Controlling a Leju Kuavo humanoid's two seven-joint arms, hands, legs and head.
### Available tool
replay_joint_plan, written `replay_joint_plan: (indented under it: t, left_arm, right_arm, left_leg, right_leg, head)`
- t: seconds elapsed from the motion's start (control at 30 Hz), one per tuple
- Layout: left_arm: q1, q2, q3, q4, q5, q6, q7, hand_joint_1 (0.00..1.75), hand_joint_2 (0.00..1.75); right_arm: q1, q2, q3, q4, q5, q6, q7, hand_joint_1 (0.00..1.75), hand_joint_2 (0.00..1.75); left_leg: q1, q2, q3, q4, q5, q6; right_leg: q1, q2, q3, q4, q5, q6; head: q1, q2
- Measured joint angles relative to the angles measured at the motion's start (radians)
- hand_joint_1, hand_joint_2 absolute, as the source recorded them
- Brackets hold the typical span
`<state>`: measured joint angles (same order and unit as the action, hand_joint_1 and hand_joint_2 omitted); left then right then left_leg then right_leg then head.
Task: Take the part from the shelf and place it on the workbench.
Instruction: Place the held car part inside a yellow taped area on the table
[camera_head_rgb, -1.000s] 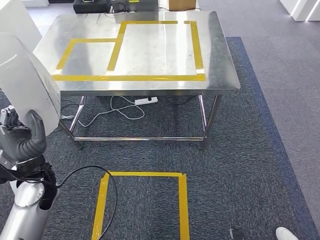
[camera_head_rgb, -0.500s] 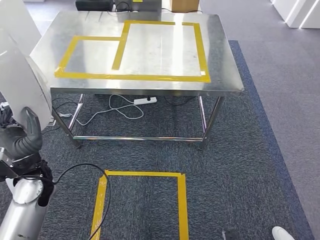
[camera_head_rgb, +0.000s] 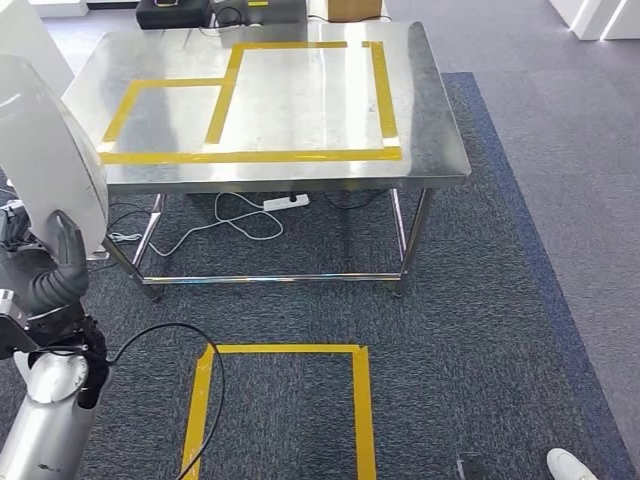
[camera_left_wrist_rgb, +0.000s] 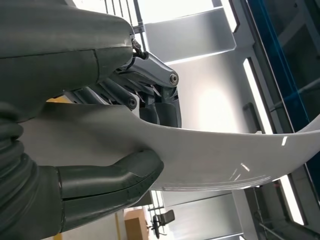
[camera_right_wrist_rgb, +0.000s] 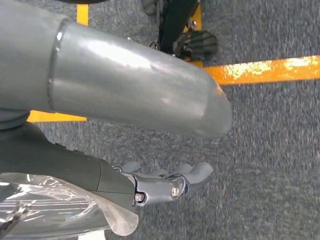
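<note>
The left hand (camera_head_rgb: 47, 275) pinches the white part (camera_head_rgb: 49, 150) by its lower edge at nine o'clock of the workbench (camera_head_rgb: 430, 120) (thin, light, probably bendy and slippery), while the right hand (camera_right_wrist_rgb: 166, 182) hangs loose, fingers apart, holding nothing.

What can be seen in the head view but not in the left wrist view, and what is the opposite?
The head view gives the steel workbench with its yellow tape outlines, the taped square on the carpet and a white shoe at the edge. The left wrist view gives the grip up close: thumb on one face of the sheet, dark fingers on the other, with ceiling lights behind. Both share the left hand holding the white curved part.
</note>
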<state>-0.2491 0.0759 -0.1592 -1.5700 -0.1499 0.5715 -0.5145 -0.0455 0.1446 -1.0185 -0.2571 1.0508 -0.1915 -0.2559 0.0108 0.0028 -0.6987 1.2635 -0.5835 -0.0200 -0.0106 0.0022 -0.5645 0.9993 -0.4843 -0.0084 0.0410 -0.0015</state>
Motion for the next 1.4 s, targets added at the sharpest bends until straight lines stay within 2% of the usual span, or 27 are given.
replay_joint_plan:
  t: [0.03, 0.07, 0.1, 0.13, 0.2, 0.27, 0.37, 0.43, 0.5, 0.53, 0.57, 0.6, 0.67, 0.73, 0.8, 0.83, 0.9, 1.0, 1.03, 1.07, 1.1, 1.17, 1.23, 1.27, 1.3, 1.37, 1.4]
  left_arm:
    - [0.000, 0.000, 0.000, 0.002, 0.000, 0.000, 0.000, 1.75, 1.75]
    - [0.001, 0.001, 0.000, 0.004, 0.000, 0.000, 0.000, 1.75, 1.75]
    - [0.000, 0.001, 0.000, 0.005, -0.001, 0.001, 0.000, 1.75, 1.75]
    - [0.000, 0.001, 0.000, 0.006, -0.002, 0.001, 0.000, 1.75, 1.75]
    - [-0.004, 0.002, 0.000, 0.006, -0.005, 0.001, 0.001, 1.75, 1.75]
    - [-0.008, 0.002, 0.000, 0.007, -0.007, 0.001, 0.003, 1.75, 1.75]
    - [-0.009, 0.002, 0.000, 0.008, -0.008, 0.002, 0.005, 1.75, 1.75]
    - [-0.011, 0.002, 0.000, 0.008, -0.008, 0.002, 0.005, 1.75, 1.75]
    - [-0.011, 0.002, -0.001, 0.009, -0.009, 0.002, 0.006, 1.75, 1.75]
    - [-0.009, 0.001, -0.001, 0.009, -0.009, 0.002, 0.006, 1.75, 1.75]
    - [-0.008, 0.001, -0.001, 0.010, -0.009, 0.002, 0.006, 1.75, 1.75]
    - [-0.006, 0.001, -0.001, 0.011, -0.009, 0.002, 0.006, 1.75, 1.75]
    - [-0.006, 0.001, -0.001, 0.011, -0.009, 0.002, 0.006, 1.75, 1.75]
    - [-0.009, 0.001, -0.001, 0.012, -0.009, 0.002, 0.006, 1.75, 1.75]
    - [-0.011, 0.001, -0.001, 0.012, -0.009, 0.002, 0.007, 1.75, 1.75]
    - [-0.010, 0.001, -0.001, 0.012, -0.010, 0.002, 0.008, 1.75, 1.75]
    - [-0.012, 0.002, -0.002, 0.012, -0.011, 0.003, 0.008, 1.75, 1.75]
    - [-0.012, 0.004, -0.002, 0.013, -0.010, 0.006, 0.008, 1.75, 1.75]
    - [-0.010, 0.005, -0.002, 0.013, -0.009, 0.006, 0.008, 1.75, 1.75]
    - [-0.008, 0.006, -0.003, 0.013, -0.009, 0.007, 0.008, 1.75, 1.75]
    - [-0.006, 0.006, -0.003, 0.013, -0.009, 0.007, 0.009, 1.75, 1.75]
    - [-0.005, 0.008, -0.002, 0.013, -0.009, 0.009, 0.009, 1.75, 1.75]
    - [-0.005, 0.010, -0.002, 0.013, -0.009, 0.011, 0.009, 1.75, 1.75]
    - [-0.005, 0.010, -0.002, 0.013, -0.009, 0.012, 0.010, 1.75, 1.75]
    - [-0.004, 0.010, -0.002, 0.013, -0.008, 0.013, 0.011, 1.75, 1.75]
    - [-0.004, 0.010, -0.001, 0.013, -0.009, 0.013, 0.012, 1.75, 1.75]
    - [-0.006, 0.010, -0.001, 0.013, -0.009, 0.013, 0.011, 1.75, 1.75]
  right_arm:
    - [0.000, 0.000, 0.000, 0.000, 0.001, 0.001, 0.000, 0.00, 0.00]
    - [0.001, 0.000, 0.000, 0.000, 0.001, 0.001, 0.000, 0.00, 0.00]
    - [0.001, 0.000, 0.000, 0.000, 0.002, 0.002, 0.000, 0.00, 0.00]
    - [0.000, 0.000, 0.000, 0.000, 0.002, 0.004, 0.000, 0.00, 0.00]
    - [-0.002, 0.001, 0.000, 0.001, 0.002, 0.005, 0.000, 0.00, 0.00]
    - [-0.004, 0.002, 0.000, 0.002, 0.002, 0.005, -0.001, 0.00, 0.00]
    - [-0.005, 0.002, 0.000, 0.003, 0.002, 0.004, -0.004, 0.00, 0.00]
    - [-0.009, 0.001, 0.000, 0.003, 0.001, 0.003, -0.007, 0.00, 0.00]
    - [-0.010, 0.001, 0.001, 0.004, 0.000, 0.003, -0.007, 0.00, 0.00]
    - [-0.009, 0.001, 0.001, 0.004, 0.000, 0.002, -0.007, 0.00, 0.00]
    - [-0.008, 0.001, 0.001, 0.004, 0.000, 0.002, -0.007, 0.00, 0.00]
    - [-0.007, 0.000, 0.000, 0.004, 0.000, 0.002, -0.007, 0.00, 0.00]
    - [-0.007, -0.001, 0.000, 0.004, 0.000, 0.002, -0.007, 0.00, 0.00]
    - [-0.008, -0.002, 0.001, 0.005, 0.000, 0.002, -0.008, 0.00, 0.00]
    - [-0.007, -0.002, 0.001, 0.006, 0.000, 0.003, -0.008, 0.00, 0.00]
    - [-0.006, -0.001, 0.001, 0.006, 0.000, 0.003, -0.008, 0.00, 0.00]
    - [-0.007, -0.002, 0.001, 0.006, 0.000, 0.003, -0.008, 0.00, 0.00]
    - [-0.009, -0.002, 0.000, 0.006, 0.000, 0.003, -0.009, 0.00, 0.00]
    - [-0.009, -0.002, 0.000, 0.006, 0.000, 0.003, -0.008, 0.00, 0.00]
    - [-0.008, -0.002, 0.000, 0.006, 0.000, 0.004, -0.008, 0.00, 0.00]
    - [-0.007, -0.002, 0.000, 0.006, 0.000, 0.004, -0.008, 0.00, 0.00]
    - [-0.006, -0.002, 0.000, 0.007, 0.000, 0.005, -0.007, 0.00, 0.00]
    - [-0.007, -0.001, 0.000, 0.009, 0.001, 0.005, -0.007, 0.00, 0.00]
    - [-0.008, 0.000, 0.000, 0.010, 0.002, 0.005, -0.007, 0.00, 0.00]
    - [-0.008, 0.000, 0.000, 0.011, 0.002, 0.005, -0.006, 0.00, 0.00]
    - [-0.007, -0.001, 0.000, 0.011, 0.003, 0.006, -0.006, 0.00, 0.00]
    - [-0.008, -0.001, 0.000, 0.011, 0.003, 0.006, -0.006, 0.00, 0.00]
  left_leg:
    - [0.000, 0.000, -0.019, 0.037, -0.005, 0.000]
    - [0.000, 0.000, -0.021, 0.035, 0.010, 0.002]
    - [-0.001, 0.000, -0.004, -0.005, 0.043, 0.006]
    - [-0.002, 0.000, 0.025, -0.073, 0.085, 0.013]
    - [-0.007, 0.000, 0.081, -0.198, 0.132, 0.026]
    - [-0.013, 0.000, 0.100, -0.247, 0.127, 0.034]
    - [-0.007, 0.000, 0.113, -0.261, 0.124, 0.045]
    - [-0.003, 0.000, 0.123, -0.264, 0.121, 0.052]
    - [-0.004, 0.000, 0.125, -0.263, 0.115, 0.056]
    - [-0.004, -0.001, 0.128, -0.263, 0.111, 0.056]
    - [-0.003, -0.002, 0.133, -0.263, 0.107, 0.054]
    - [-0.002, -0.003, 0.140, -0.262, 0.101, 0.052]
    - [0.001, -0.003, 0.159, -0.262, 0.087, 0.043]
    - [0.000, -0.002, 0.169, -0.261, 0.076, 0.033]
    - [-0.002, -0.002, 0.172, -0.258, 0.071, 0.022]
    - [-0.002, -0.002, 0.173, -0.254, 0.069, 0.017]
    - [-0.001, -0.002, 0.155, -0.205, 0.060, 0.010]
    - [0.000, -0.002, 0.049, -0.023, -0.006, 0.002]
    - [0.000, -0.002, 0.015, 0.024, -0.025, 0.002]
    - [-0.001, -0.002, -0.006, 0.038, -0.025, 0.005]
    - [-0.002, -0.002, -0.010, 0.018, -0.004, 0.010]
    - [-0.010, -0.002, 0.017, -0.101, 0.092, 0.029]
    - [-0.020, -0.001, 0.046, -0.202, 0.147, 0.047]
    - [-0.024, -0.002, 0.052, -0.227, 0.153, 0.051]
    - [-0.025, -0.003, 0.056, -0.233, 0.145, 0.053]
    - [-0.021, -0.005, 0.074, -0.249, 0.149, 0.057]
    - [-0.017, -0.005, 0.085, -0.254, 0.148, 0.061]
  right_leg:
    - [0.002, 0.000, 0.002, 0.000, -0.001, -0.001]
    - [0.003, 0.001, 0.004, 0.000, -0.003, -0.002]
    - [0.004, 0.002, 0.008, 0.001, -0.005, -0.002]
    - [0.005, 0.004, 0.013, 0.001, -0.008, -0.001]
    - [0.008, 0.005, 0.016, 0.002, -0.016, 0.005]
    - [0.009, 0.005, 0.014, 0.004, -0.016, 0.018]
    - [0.008, 0.003, 0.006, 0.029, -0.021, 0.038]
    - [0.006, 0.003, -0.040, 0.112, -0.064, 0.047]
    - [0.002, 0.003, -0.117, 0.241, -0.116, 0.054]
    - [0.001, 0.003, -0.147, 0.283, -0.124, 0.056]
    - [0.000, 0.002, -0.160, 0.288, -0.112, 0.057]
    - [-0.001, 0.002, -0.154, 0.254, -0.079, 0.056]
    - [-0.002, -0.001, -0.102, 0.120, 0.005, 0.056]
    - [0.001, -0.004, -0.062, 0.028, 0.028, 0.046]
    - [0.005, -0.004, -0.050, 0.014, 0.016, 0.027]
    - [0.004, -0.003, -0.044, 0.014, 0.019, 0.020]
    - [0.001, -0.002, -0.029, 0.011, 0.014, 0.008]
    - [0.002, 0.001, -0.008, 0.008, -0.001, -0.004]
    - [0.003, 0.002, 0.000, 0.008, -0.008, -0.006]
    - [0.005, 0.004, 0.009, 0.008, -0.016, -0.006]
    - [0.008, 0.005, 0.020, 0.008, -0.024, -0.007]
    - [0.012, 0.007, 0.042, 0.007, -0.042, -0.006]
    - [0.015, 0.008, 0.056, 0.006, -0.058, -0.001]
    - [0.015, 0.008, 0.060, 0.007, -0.062, 0.005]
    - [0.016, 0.007, 0.067, 0.007, -0.063, 0.012]
    - [0.017, 0.005, 0.072, 0.013, -0.066, 0.025]
    - [0.017, 0.004, 0.062, 0.034, -0.072, 0.031]
  head:
    - [0.000, 0.000]
    - [0.000, 0.000]
    - [0.000, 0.000]
    - [0.000, 0.000]
    - [0.000, 0.000]
    - [0.001, 0.000]
    - [0.002, 0.000]
    - [0.005, 0.000]
    - [0.008, 0.000]
    - [0.008, 0.000]
    - [0.009, 0.000]
    - [0.009, 0.000]
    - [0.009, 0.000]
    - [0.008, 0.000]
    - [0.004, 0.000]
    - [0.003, 0.000]
    - [-0.001, 0.000]
    - [-0.005, 0.000]
    - [-0.005, 0.000]
    - [-0.005, 0.000]
    - [-0.005, 0.000]
    - [-0.005, 0.000]
    - [-0.002, 0.000]
    - [-0.001, 0.000]
    - [-0.001, 0.000]
    - [-0.002, 0.000]
    - [0.000, 0.000]
